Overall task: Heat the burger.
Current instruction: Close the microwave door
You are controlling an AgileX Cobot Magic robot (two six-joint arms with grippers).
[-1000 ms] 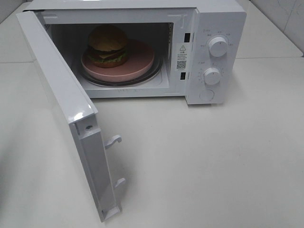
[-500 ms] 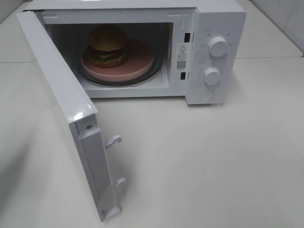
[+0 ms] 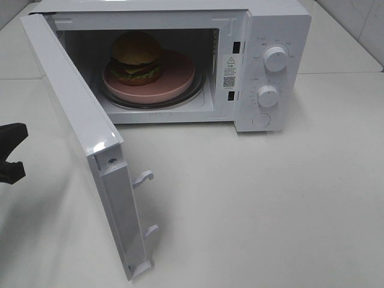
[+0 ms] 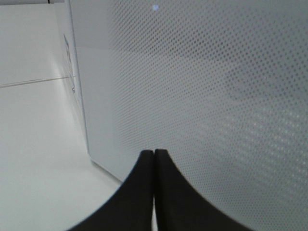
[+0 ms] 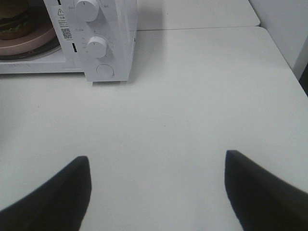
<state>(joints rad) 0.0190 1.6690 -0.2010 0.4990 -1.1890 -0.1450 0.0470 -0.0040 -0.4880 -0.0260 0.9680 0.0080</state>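
The burger [image 3: 136, 57] sits on a pink plate [image 3: 177, 75] inside the white microwave [image 3: 273, 24], on the plate's left half. The microwave door [image 3: 84, 129] stands swung wide open toward the front left. My left gripper [image 3: 7, 147] shows as a black shape at the left edge, outside the door. In the left wrist view its fingers [image 4: 154, 153] are pressed together, shut on nothing, pointing at the door's dotted outer face [image 4: 207, 86] close ahead. My right gripper [image 5: 158, 156] is open over bare table, well in front of the microwave's control panel [image 5: 98, 45]; the burger [image 5: 12, 21] is far from it.
Two round knobs [image 3: 275, 58] [image 3: 267, 95] and a round button [image 3: 261, 120] sit on the microwave's right panel. Latch hooks [image 3: 144, 176] stick out from the door's inner edge. The white table [image 3: 270, 204] stretches in front and to the right.
My left gripper has come into the exterior view at the left edge, beside the open door. The door, burger and plate have not moved.
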